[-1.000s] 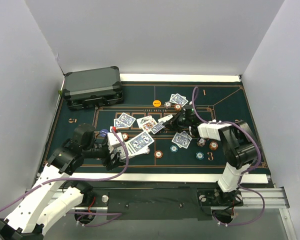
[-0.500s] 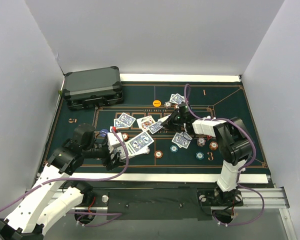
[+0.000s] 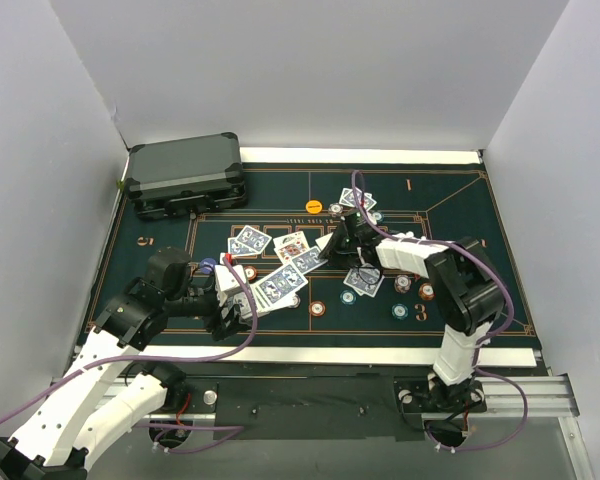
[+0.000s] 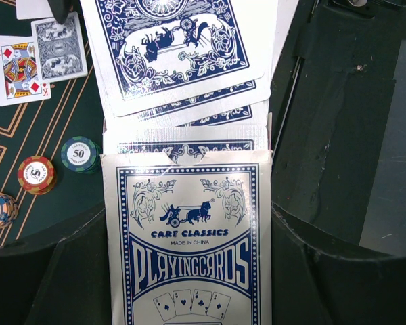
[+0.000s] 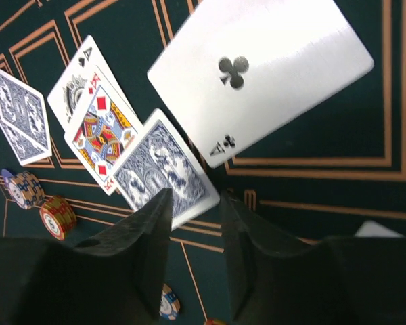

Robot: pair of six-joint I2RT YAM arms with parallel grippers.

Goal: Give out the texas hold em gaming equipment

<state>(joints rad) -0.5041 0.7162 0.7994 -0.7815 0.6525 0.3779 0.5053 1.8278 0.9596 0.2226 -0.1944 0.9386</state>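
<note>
My left gripper (image 3: 232, 300) is shut on a blue-and-white playing-card box (image 4: 189, 237), with several blue-backed cards (image 4: 176, 47) fanned out of its top. My right gripper (image 3: 338, 238) hovers low over the green mat, open, with nothing between its fingers (image 5: 149, 230). A face-up ace of clubs (image 5: 264, 74) sits just beyond the fingertips, free of them. To its left are a blue-backed card (image 5: 164, 166) and a king of diamonds (image 5: 98, 132). More card pairs (image 3: 248, 240) (image 3: 363, 280) and poker chips (image 3: 318, 308) (image 3: 400, 310) dot the mat.
A dark grey hard case (image 3: 185, 175) stands at the mat's far left corner. One orange chip (image 3: 314, 206) lies alone near the mat's far middle. Teal (image 4: 79, 154) and red (image 4: 36, 174) chip stacks sit left of the card box. White walls enclose the table.
My right gripper has moved slightly left over the mat toward the centre cards. The left arm and its card box have stayed put.
</note>
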